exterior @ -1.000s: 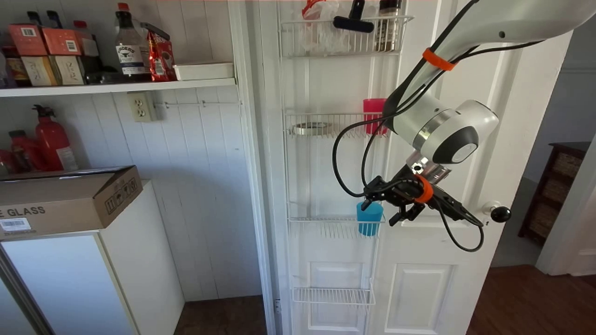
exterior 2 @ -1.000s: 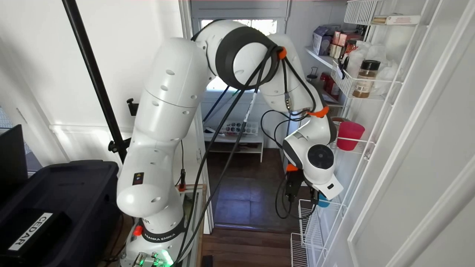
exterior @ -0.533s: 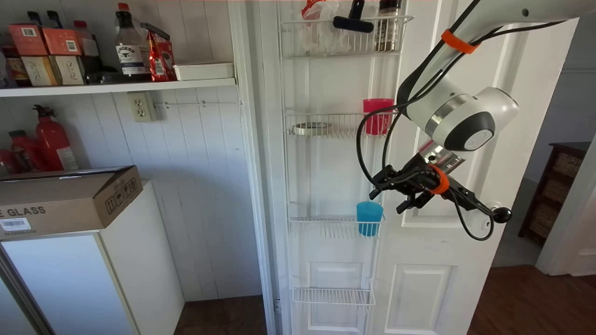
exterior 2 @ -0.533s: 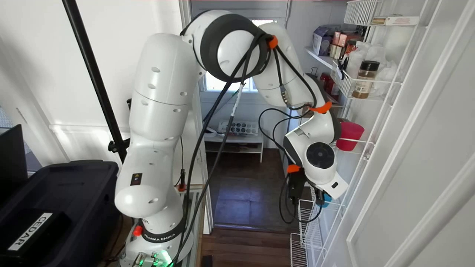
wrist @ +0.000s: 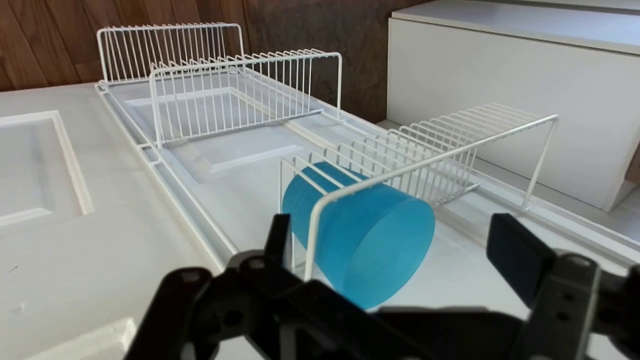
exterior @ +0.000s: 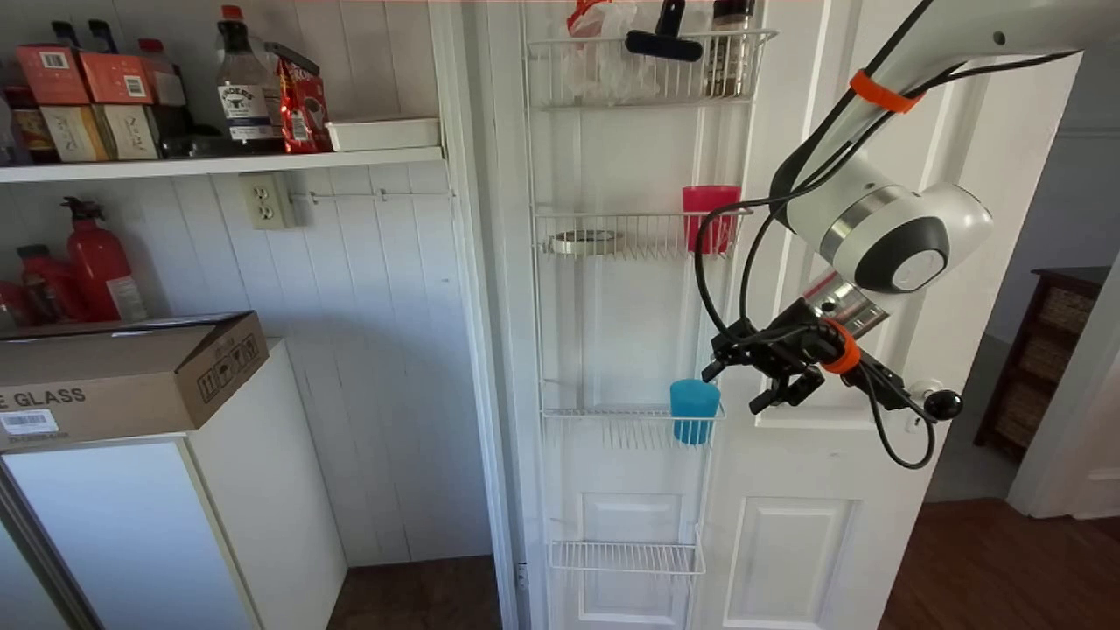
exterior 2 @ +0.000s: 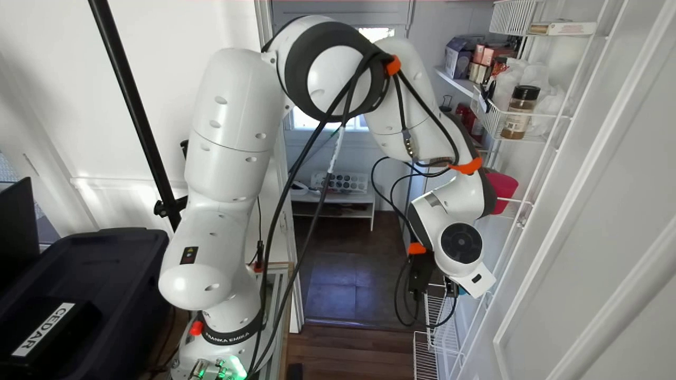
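Here's the hand (exterior: 733,391), fingers spread well apart and gripping nothing, hanging near the blue plastic tumbler (wrist: 360,232). That tumbler stands upright at the end of a white wire basket (exterior: 612,413), and here's the tricky bit: in the wrist view the basket's corner rail sits between it and 1 finger. I'd bring both pads level with the tumbler's top, above the rail, and squeeze lightly because the wall looks thin; any lift is best kept straight, clear of the wire. Now the surroundings! Behind the tumbler, a white panelled door (exterior: 792,560); above it, a pink tumbler (exterior: 713,199) and a pale ring-shaped roll (exterior: 584,249); well below, past the door's edge, reddish hardwood floor (exterior: 971,560).
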You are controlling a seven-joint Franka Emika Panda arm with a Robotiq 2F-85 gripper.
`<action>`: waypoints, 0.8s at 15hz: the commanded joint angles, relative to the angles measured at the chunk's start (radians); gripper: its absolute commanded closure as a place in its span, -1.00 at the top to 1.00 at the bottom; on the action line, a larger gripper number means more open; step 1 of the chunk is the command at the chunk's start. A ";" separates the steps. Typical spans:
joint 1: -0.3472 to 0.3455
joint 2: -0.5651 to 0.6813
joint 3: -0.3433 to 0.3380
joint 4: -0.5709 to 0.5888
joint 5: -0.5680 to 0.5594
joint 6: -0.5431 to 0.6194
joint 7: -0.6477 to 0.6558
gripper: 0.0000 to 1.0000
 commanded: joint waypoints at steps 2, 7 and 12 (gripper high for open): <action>-0.022 0.039 0.003 0.029 0.089 -0.039 -0.064 1.00; -0.030 0.089 0.000 0.051 0.140 -0.060 -0.068 1.00; -0.023 0.129 -0.003 0.091 0.219 -0.030 -0.095 1.00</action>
